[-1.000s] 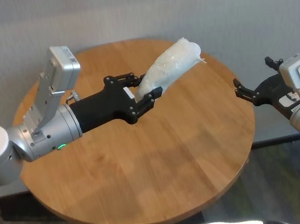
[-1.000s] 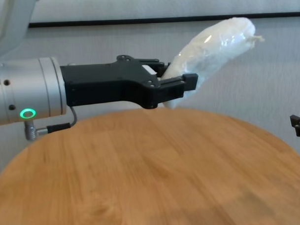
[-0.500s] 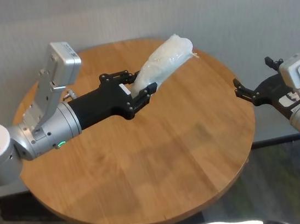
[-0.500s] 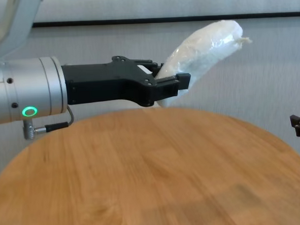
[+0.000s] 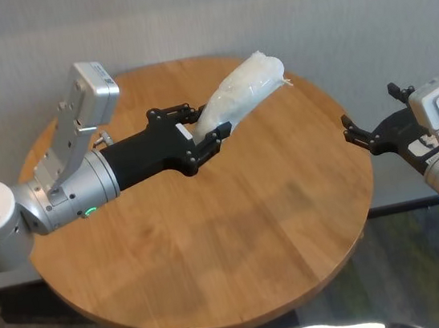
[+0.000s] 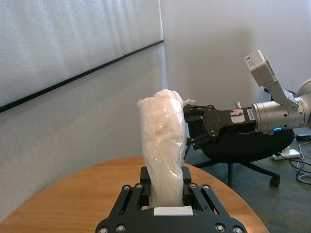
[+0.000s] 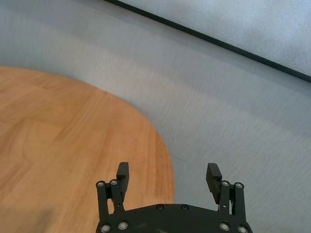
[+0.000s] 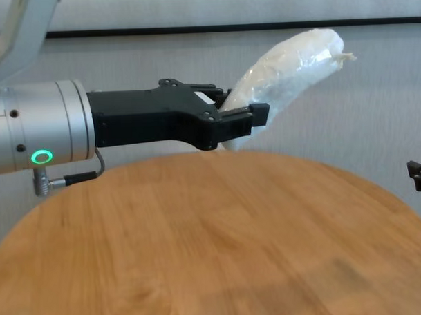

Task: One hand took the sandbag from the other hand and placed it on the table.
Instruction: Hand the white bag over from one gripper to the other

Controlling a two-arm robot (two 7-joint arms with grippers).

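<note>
Sandbag point(image 5: 239, 95) drawn slightly back above bench point(image 5: 237, 234), clamped by left gripper point(image 5: 203, 131); right gripper point(image 5: 369, 134) spread empty, handover pending.

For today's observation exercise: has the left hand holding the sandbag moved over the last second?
Yes. The left hand carried the sandbag slightly toward the table's far edge and the robot's left.

A black office chair point(image 6: 243, 150) is seen on the floor past the table's edge, with a white power strip point(image 6: 286, 154) and cables lying beside it. A dark stripe point(image 7: 214, 41) is drawn across the grey wall point(image 5: 329, 12).
</note>
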